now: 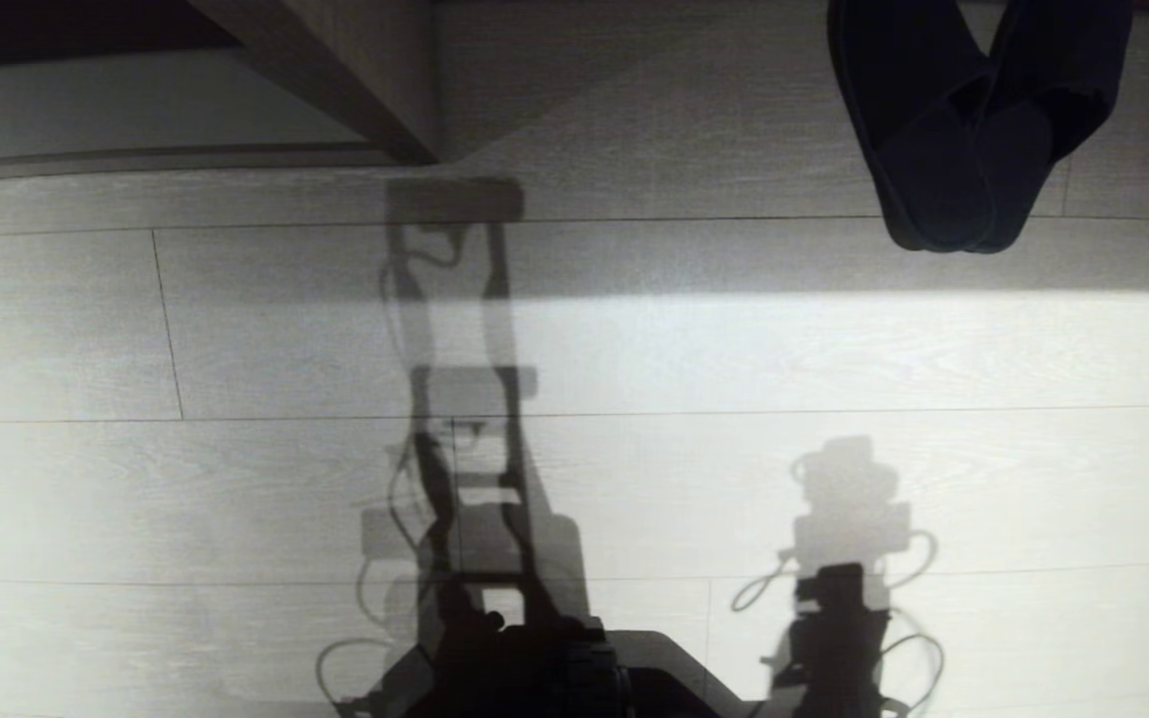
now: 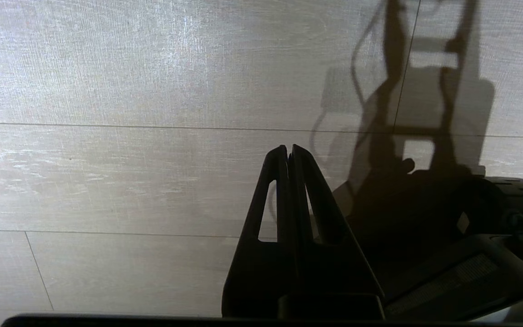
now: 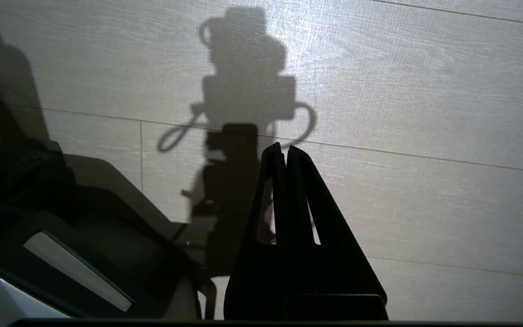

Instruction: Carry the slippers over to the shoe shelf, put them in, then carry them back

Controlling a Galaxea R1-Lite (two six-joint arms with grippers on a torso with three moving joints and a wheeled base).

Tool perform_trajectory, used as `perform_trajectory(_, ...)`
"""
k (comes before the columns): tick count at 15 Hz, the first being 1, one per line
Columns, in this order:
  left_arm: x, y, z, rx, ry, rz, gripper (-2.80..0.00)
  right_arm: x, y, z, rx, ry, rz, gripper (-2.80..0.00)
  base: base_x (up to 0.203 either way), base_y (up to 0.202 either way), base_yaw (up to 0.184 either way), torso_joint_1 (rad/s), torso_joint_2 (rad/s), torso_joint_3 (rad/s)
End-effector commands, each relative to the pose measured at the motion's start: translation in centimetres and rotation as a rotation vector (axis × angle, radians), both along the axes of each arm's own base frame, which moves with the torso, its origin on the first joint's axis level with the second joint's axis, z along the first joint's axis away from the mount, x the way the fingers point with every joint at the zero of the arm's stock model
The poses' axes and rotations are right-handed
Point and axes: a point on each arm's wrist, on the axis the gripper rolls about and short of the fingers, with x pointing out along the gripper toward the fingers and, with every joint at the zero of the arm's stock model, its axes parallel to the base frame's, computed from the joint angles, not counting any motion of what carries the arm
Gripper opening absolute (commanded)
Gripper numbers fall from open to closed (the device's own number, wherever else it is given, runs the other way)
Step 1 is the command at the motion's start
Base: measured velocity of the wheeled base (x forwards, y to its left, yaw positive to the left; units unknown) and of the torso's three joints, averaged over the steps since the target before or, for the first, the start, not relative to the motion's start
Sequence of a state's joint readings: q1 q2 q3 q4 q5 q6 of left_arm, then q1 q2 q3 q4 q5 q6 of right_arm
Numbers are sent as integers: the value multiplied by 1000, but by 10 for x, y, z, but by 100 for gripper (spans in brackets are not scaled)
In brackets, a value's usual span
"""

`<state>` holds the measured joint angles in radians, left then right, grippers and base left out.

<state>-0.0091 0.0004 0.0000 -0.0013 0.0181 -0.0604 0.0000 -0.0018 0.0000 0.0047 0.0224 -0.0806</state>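
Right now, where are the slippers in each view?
Head view: slippers at the top right, lying on the floor.
Left wrist view: not in it.
Right wrist view: not in it.
Shared landmark: the pale plank floor, with the robot's shadow on it.

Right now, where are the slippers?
In the head view, the slippers lie side by side on the pale wood floor at the upper right, in shadow, touching neither gripper.

Two slippers [image 1: 973, 120], two claws [image 2: 288, 152] [image 3: 282, 152]
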Motion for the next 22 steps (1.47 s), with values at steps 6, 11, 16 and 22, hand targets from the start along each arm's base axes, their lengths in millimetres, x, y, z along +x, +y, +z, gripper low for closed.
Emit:
perform_trajectory(6, 0, 0, 0, -1, -1, 0, -280, 0, 0, 0, 15, 2, 1, -280, 0, 0, 0, 0, 0, 0)
perform_trajectory(11, 0, 0, 0, -1, -1, 0, -280, 0, 0, 0, 15, 2, 1, -280, 0, 0, 0, 0, 0, 0)
perform_trajectory(16, 0, 0, 0, -1, -1, 0, -280, 0, 0, -1, 15, 4, 1, -280, 0, 0, 0, 0, 0, 0)
perform_trajectory(22, 0, 0, 0, -1, -1, 0, -280, 0, 0, 0, 15, 2, 1, -280, 0, 0, 0, 1, 3, 160)
